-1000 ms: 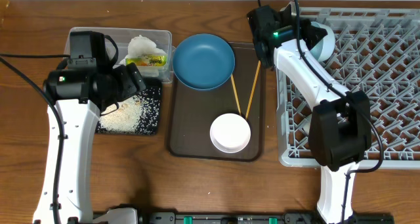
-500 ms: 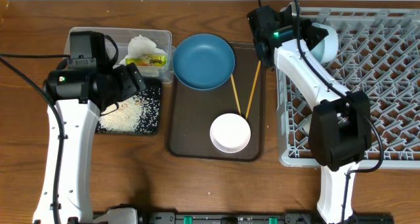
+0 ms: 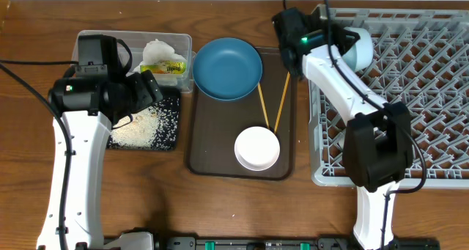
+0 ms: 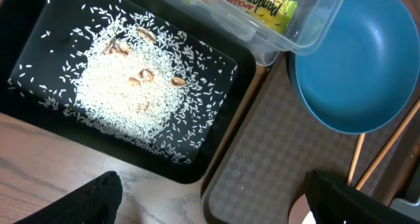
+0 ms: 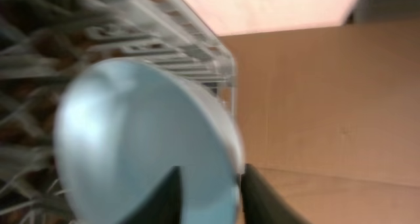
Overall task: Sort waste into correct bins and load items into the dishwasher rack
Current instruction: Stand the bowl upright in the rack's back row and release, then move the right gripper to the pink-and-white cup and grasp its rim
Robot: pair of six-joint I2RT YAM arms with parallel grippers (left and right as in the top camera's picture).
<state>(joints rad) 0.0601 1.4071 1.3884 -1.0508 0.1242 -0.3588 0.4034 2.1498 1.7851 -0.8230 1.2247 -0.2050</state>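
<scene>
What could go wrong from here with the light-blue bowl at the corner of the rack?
The right hand is letting go of the light-blue bowl, tilted on edge, so it may slip or swing on release. The bowl is at a corner of the dishwasher rack, close to the wall. It might catch there, or tip out toward the chopsticks, rather than settle among the pegs.

The table [image 3: 220, 213] was grained wood, the rack [image 3: 440, 96] matt grey plastic, the tub [image 3: 183, 37] clear plastic, the plate [image 3: 227, 68] smooth
</scene>
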